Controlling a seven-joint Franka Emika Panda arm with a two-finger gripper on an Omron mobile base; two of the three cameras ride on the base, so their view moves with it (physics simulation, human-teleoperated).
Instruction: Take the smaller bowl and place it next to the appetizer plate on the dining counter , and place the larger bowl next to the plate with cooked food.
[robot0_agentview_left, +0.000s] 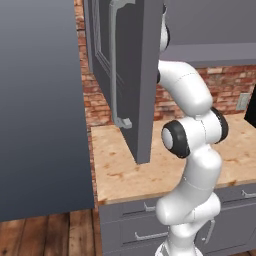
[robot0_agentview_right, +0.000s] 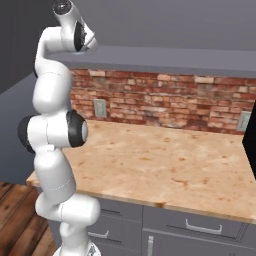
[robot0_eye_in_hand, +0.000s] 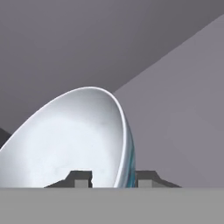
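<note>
In the left base view the white arm (robot0_agentview_left: 192, 150) rises in front of a wooden surface (robot0_agentview_left: 120, 165) and reaches up behind an open grey cabinet door (robot0_agentview_left: 132, 75). In the right base view the arm goes up to the grey upper cabinet (robot0_agentview_right: 175, 30) above the brick wall (robot0_agentview_right: 165, 102). In the hand view the claw (robot0_eye_in_hand: 113, 177) has its 2 tips on either side of the rim of a white bowl (robot0_eye_in_hand: 65, 144) with a blue-green outside, pinching it; the bowl is tilted, with grey cabinet walls behind it. I cannot tell which of the 2 bowls it is.

No text, label, brand, number or sign can be read on anything in these views.
</note>
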